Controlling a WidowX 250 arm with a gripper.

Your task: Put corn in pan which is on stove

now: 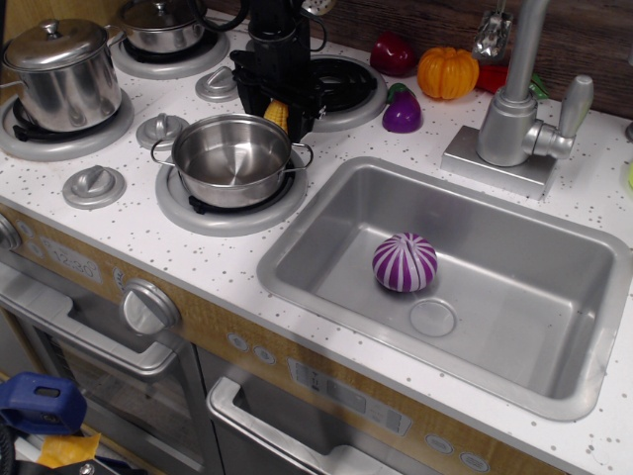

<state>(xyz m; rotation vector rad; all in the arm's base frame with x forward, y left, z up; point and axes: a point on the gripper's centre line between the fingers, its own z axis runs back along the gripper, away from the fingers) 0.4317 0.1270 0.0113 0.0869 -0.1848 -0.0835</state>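
The small yellow corn [278, 116] lies on the white speckled stove [138, 220], just behind the pan's far rim. The pan [231, 158] is a low shiny steel one with wire loop handles; it sits empty on the front right burner. My black gripper [278, 104] has come down over the corn from above. Its jaws stand open, one on each side of the corn, whose top part is hidden between them. I cannot tell whether the fingers touch it.
Two lidded steel pots [64, 74] [163, 25] stand on the left burners. An orange pumpkin [447, 71], a purple eggplant [402, 111] and a red vegetable [394, 51] lie at the back. The sink [554, 297] holds a purple striped ball [405, 262]; a faucet [514, 109] stands behind it.
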